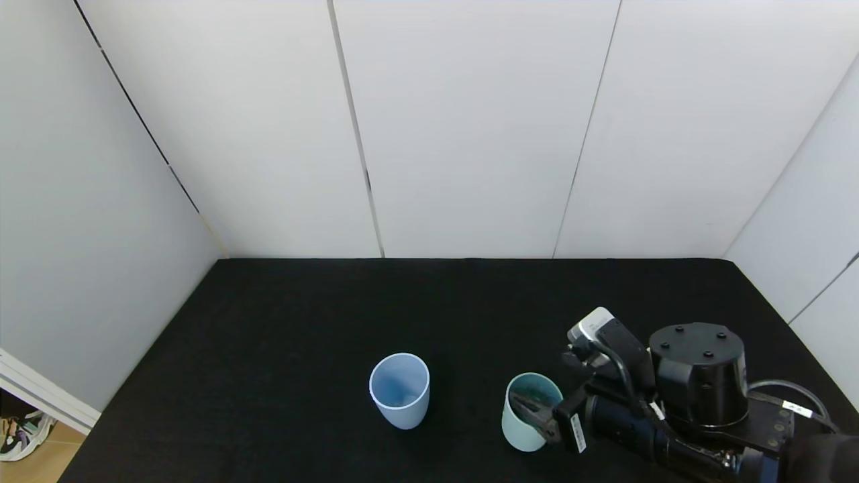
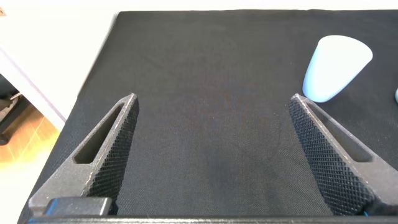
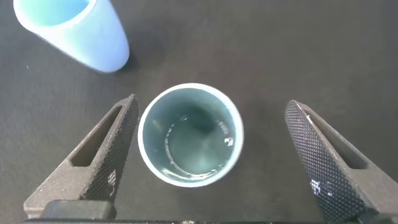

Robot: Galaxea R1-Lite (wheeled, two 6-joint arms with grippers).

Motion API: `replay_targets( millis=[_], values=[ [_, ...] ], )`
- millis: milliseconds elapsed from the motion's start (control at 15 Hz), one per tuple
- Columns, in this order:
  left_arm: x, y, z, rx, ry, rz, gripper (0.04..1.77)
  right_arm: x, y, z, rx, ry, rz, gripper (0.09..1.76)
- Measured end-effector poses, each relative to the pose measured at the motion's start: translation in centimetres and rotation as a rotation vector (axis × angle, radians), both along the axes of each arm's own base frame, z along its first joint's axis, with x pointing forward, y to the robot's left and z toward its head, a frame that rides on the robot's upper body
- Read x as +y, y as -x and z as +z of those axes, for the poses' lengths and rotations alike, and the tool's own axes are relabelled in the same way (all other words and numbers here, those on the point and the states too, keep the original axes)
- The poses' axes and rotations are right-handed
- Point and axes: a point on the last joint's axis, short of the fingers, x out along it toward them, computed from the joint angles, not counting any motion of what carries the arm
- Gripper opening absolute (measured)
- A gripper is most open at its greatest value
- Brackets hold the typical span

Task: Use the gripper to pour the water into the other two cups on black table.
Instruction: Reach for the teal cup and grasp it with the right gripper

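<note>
The right pincer (image 3: 205,155), fingers apart, straddles the upright teal cup (image 3: 190,134) of water (image 3: 193,146); the pale blue cup (image 1: 400,389) stands to its left.

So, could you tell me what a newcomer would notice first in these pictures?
Probably the right hand, open over the teal-green cup near the front right of the black table, one finger reaching across its rim. Water glints inside that cup. The pale blue cup stands apart to its left.
</note>
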Motion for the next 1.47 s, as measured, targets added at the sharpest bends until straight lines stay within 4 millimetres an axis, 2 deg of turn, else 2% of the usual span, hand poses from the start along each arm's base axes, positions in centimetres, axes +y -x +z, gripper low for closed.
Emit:
replay_targets(
  millis=[467, 1467],
  values=[
    [0.0, 0.0, 0.0, 0.0, 0.0, 0.0, 1.72, 1.0, -0.8, -1.6, 0.014, 0.019, 0.001, 1.71],
    [0.0, 0.0, 0.0, 0.0, 0.0, 0.0, 1.72, 1.4, -1.0, -6.4, -0.017, 0.008, -0.015, 1.71]
  ],
)
